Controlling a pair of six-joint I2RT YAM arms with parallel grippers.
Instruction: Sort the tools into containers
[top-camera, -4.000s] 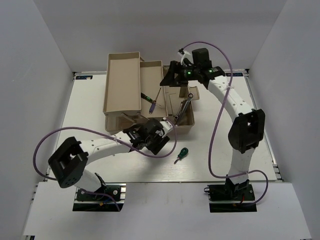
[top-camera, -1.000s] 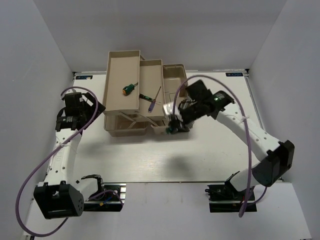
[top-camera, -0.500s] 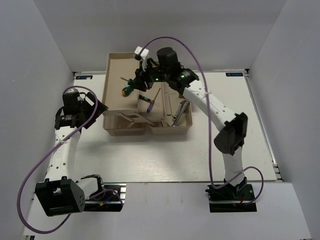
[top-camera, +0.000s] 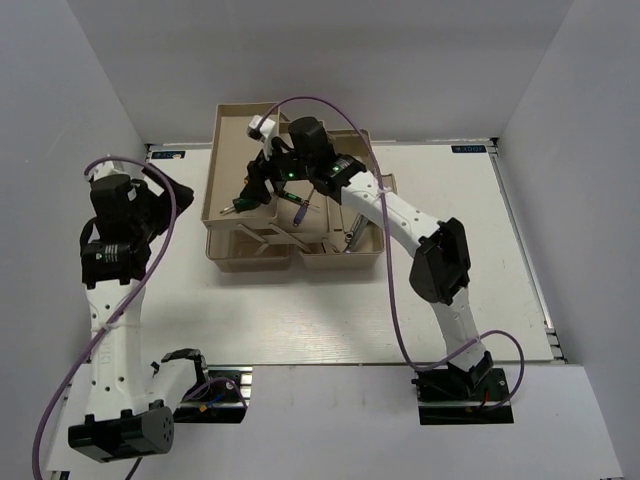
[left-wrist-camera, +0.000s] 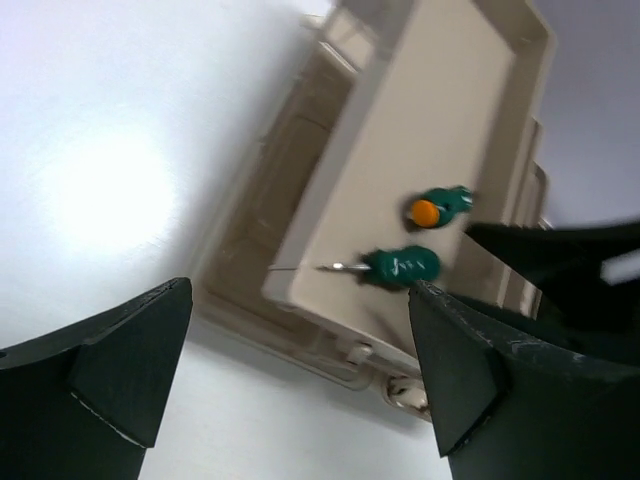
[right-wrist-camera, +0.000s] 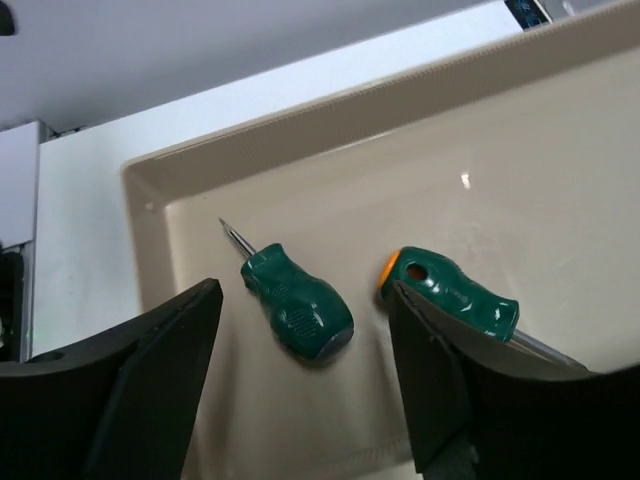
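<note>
Fingers on our right hand (right-wrist-camera: 305, 290) stood wide apart and empty, the arm stretched leftward over the beige plastic toolbox's long tray (right-wrist-camera: 560, 160). Inside lay a stubby green-handled screwdriver (right-wrist-camera: 298, 312) beside an orange-capped green-handled screwdriver (right-wrist-camera: 450, 298). We held our left hand (left-wrist-camera: 300, 290) high to the toolbox's left, spread and empty.

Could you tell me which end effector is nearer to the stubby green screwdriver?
Right. The right end effector hovers just above the stubby green screwdriver; the left end effector is well off to the tray's left.
</note>
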